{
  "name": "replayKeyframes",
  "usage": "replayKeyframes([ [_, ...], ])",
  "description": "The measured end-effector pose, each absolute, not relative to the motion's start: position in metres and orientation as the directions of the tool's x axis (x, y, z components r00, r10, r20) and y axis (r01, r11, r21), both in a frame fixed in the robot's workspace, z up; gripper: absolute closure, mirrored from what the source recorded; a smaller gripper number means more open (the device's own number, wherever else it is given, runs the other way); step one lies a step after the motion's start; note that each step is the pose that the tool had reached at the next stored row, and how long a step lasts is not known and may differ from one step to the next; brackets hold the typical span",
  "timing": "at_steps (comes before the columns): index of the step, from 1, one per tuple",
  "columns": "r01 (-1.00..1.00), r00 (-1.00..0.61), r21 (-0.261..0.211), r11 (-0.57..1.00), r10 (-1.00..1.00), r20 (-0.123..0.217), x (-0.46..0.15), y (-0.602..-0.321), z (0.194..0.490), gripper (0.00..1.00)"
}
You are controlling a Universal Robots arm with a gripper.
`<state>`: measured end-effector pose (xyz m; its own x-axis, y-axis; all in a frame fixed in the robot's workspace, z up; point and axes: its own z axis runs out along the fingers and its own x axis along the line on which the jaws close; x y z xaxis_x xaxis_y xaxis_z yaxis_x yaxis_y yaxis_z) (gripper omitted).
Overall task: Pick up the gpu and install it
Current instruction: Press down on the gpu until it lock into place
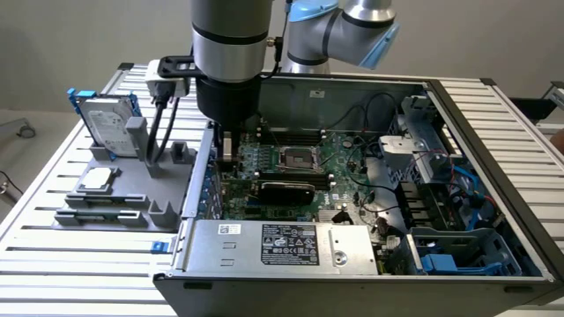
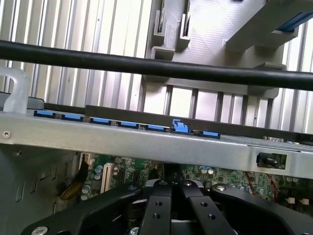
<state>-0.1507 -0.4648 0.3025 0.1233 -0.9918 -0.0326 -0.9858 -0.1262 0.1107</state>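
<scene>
In the exterior view, the arm's black gripper [image 1: 227, 146] reaches down inside the open grey computer case [image 1: 493, 191] at its left side, over the green motherboard [image 1: 291, 165]. The gpu [image 1: 286, 192], a slim card with a flat black cover, lies on the board just right of the gripper. A white label [image 1: 289, 244] tops the silver power supply [image 1: 280, 247]; its print is unreadable. A silver hard drive in a blue frame [image 1: 107, 125] stands in the grey holder [image 1: 115, 191] to the left.

In the wrist view, the gripper [image 2: 171, 196] has its black fingers [image 2: 159, 205] drawn together; whether they pinch anything cannot be told. Blue clips [image 2: 181, 127] line the case edge.

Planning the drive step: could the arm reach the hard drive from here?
Probably yes. The hard drive stands upright in the grey holder outside the case, open above; the arm would only need to lift over the case wall.
</scene>
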Motion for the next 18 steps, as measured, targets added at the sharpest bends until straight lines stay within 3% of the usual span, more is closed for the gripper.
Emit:
replayKeyframes([
  [18, -0.986, 0.119, 0.118, -0.121, -0.993, -0.024, -0.1509, -0.4636, 0.3026, 0.89],
])
